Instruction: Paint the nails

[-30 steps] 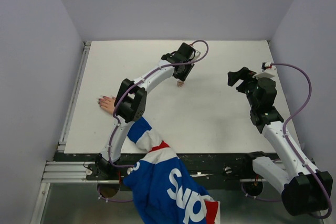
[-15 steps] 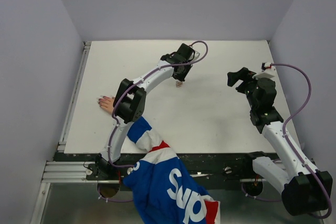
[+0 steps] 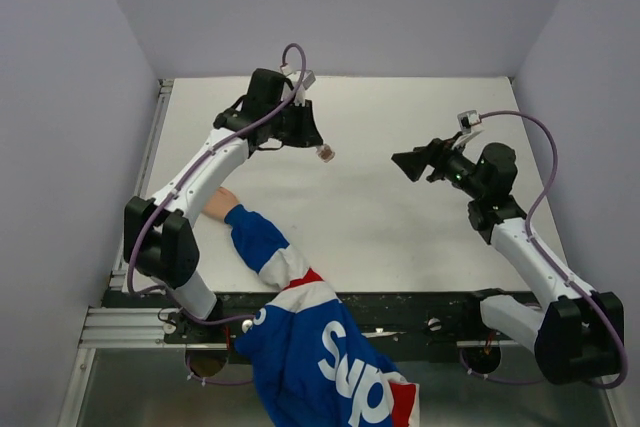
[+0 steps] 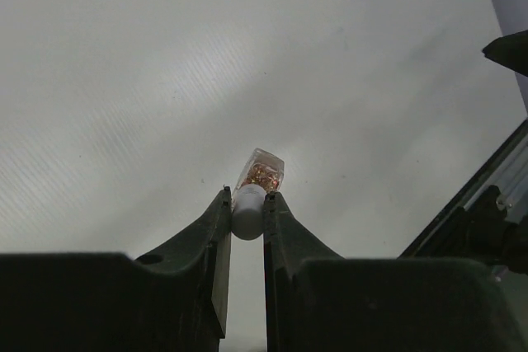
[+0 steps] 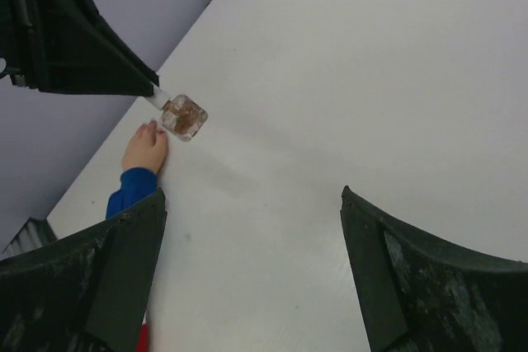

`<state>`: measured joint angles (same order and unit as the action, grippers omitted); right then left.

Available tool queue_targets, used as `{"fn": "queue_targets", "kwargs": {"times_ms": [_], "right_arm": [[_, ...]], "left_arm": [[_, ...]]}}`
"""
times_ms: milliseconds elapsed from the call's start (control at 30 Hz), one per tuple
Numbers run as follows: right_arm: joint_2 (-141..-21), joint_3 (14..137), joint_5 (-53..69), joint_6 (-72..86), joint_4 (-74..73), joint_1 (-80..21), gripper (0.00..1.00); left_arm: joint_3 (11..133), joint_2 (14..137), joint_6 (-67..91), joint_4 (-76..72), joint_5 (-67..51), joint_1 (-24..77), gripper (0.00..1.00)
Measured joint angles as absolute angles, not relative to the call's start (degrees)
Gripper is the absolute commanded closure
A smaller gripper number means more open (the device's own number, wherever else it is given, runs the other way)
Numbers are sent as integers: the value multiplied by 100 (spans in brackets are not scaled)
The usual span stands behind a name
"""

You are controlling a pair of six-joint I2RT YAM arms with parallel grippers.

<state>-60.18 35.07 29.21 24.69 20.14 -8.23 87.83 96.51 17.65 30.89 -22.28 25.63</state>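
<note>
Left fingers (image 4: 216, 232) are pinched on the pale cap (image 4: 247, 213) of the polish bottle (image 4: 262, 172), now lifted off the table (image 3: 400, 237) and brought before the spread right fingers (image 5: 396, 269), so uncapping is expected while the nails (image 5: 159, 133) are kept waiting on the hand (image 5: 146, 147) at the table's left side.

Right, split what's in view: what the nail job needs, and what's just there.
Job:
- nails
- polish bottle, held by its cap in the left hand
- right hand, open and holding nothing

Just there:
- sleeve
- table
</note>
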Motion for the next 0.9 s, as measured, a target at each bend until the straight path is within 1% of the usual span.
{"fn": "queue_targets", "kwargs": {"times_ms": [100,233,367,467,567,667,900], "right_arm": [[-6163,3586,3474,2397,2027,-1026,9],[-6394,4185,3520,1855,1514,-1946,16],[-6731,4772,3509,1363,1092,-2639,21],[-6917,4960,3452,1041,753,-2923,27],[-7170,5175,3457,845,445,-3151,29],[-7297,5273,3476,744,276,-3343,33],[-7336,5625,3660,672,-58,-3605,45]], "left_arm": [[8337,9218,1874,2928,-2731,2399,100],[8291,9192,1675,3118,-3135,2495,100],[8265,8993,1166,3492,-3177,2630,100],[8117,8552,792,3662,-3203,2687,100],[7970,8040,469,3712,-3356,2720,100],[7850,7675,172,3745,-3566,2766,100],[7664,7435,-115,3793,-3903,2899,100]]}}
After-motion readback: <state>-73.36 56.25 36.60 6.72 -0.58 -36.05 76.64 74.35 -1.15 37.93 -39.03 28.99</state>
